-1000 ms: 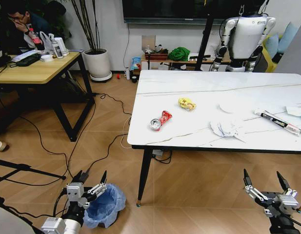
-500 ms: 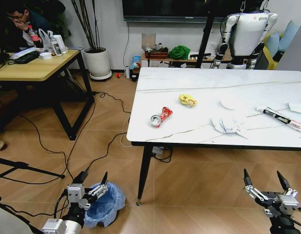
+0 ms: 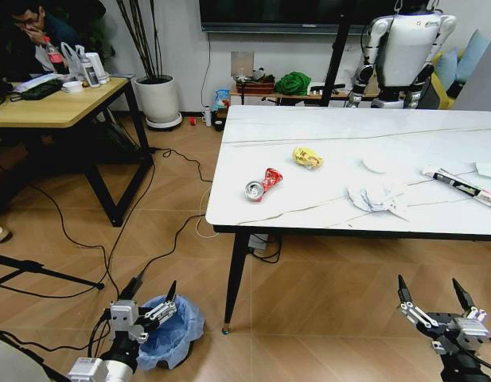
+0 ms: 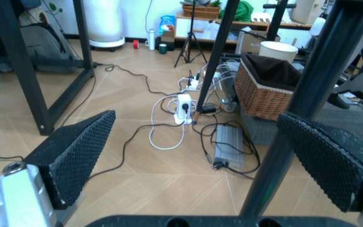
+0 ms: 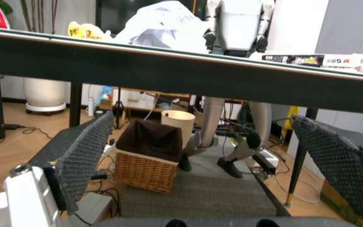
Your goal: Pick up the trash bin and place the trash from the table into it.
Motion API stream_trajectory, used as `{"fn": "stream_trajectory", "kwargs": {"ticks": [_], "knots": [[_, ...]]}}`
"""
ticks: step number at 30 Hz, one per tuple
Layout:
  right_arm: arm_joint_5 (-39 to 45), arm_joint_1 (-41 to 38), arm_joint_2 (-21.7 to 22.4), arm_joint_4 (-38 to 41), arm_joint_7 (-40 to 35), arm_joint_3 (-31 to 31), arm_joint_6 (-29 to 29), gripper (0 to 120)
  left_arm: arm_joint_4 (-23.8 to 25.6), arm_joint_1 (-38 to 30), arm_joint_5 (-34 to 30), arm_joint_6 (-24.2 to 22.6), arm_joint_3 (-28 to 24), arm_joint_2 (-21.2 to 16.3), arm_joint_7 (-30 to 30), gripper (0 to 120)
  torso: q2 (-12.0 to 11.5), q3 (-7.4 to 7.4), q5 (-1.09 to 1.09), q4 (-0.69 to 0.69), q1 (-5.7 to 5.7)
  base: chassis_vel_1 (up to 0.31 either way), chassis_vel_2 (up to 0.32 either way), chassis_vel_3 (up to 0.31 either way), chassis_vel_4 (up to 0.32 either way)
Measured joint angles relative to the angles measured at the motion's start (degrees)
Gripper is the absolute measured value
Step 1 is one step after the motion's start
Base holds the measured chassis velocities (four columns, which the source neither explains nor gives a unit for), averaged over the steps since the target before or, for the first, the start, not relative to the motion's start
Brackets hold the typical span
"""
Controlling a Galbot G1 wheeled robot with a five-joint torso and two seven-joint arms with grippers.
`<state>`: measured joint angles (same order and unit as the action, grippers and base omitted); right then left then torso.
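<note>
The trash bin (image 3: 172,333), dark and lined with a puffy light-blue bag, stands on the floor by the table's near left leg. My left gripper (image 3: 155,285) hovers open just above its left rim, holding nothing; its pads (image 4: 74,158) are spread wide. My right gripper (image 3: 428,283) is open low at the right, below the table (image 3: 253,219) edge. On the table lie a crushed red-silver can (image 3: 261,185), a yellow wrapper (image 3: 306,157), crumpled white paper (image 3: 376,197), a white disc (image 3: 375,165), a long thin wrapper (image 3: 460,185) and a pale tissue (image 3: 489,169).
A black table leg (image 3: 235,286) stands right of the bin. Cables (image 3: 177,235) run across the wooden floor. A tan desk (image 3: 54,111) is at the back left, with a tripod leg (image 3: 38,272) on the floor near it. Under the table sits a wicker basket (image 5: 149,163).
The whole head picture has drifted slightly, so the camera moved. Both grippers stay open in the same pose, and the bin and the litter lie as before.
</note>
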<state>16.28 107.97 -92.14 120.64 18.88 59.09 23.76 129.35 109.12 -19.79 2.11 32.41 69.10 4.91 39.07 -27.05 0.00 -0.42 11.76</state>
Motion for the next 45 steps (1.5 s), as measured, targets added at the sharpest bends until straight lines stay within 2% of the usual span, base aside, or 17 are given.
{"fn": "stream_trajectory", "kwargs": {"ticks": [30,38,45], "knots": [[-0.34,0.03,0.31,-1.61,0.41,-0.80,0.73,100,-0.05,0.99,0.29,0.65,0.82,1.07,-0.53,100,-7.33,4.39,0.00,0.00,-2.96,0.000,0.000,0.000,0.000],[-2.20,-0.61,0.03,-3.66,1.03,-1.81,2.05,100,-0.78,1.43,-0.94,1.00,1.82,-0.51,-0.58,100,-9.18,5.45,0.00,0.02,-3.73,0.000,0.000,0.000,0.000],[-2.31,-0.60,0.01,-4.40,1.26,-2.37,2.76,100,-0.95,2.30,-0.73,1.26,1.79,0.27,-0.84,100,-10.75,6.43,0.00,0.00,-4.32,0.000,0.000,0.000,0.000]]}}
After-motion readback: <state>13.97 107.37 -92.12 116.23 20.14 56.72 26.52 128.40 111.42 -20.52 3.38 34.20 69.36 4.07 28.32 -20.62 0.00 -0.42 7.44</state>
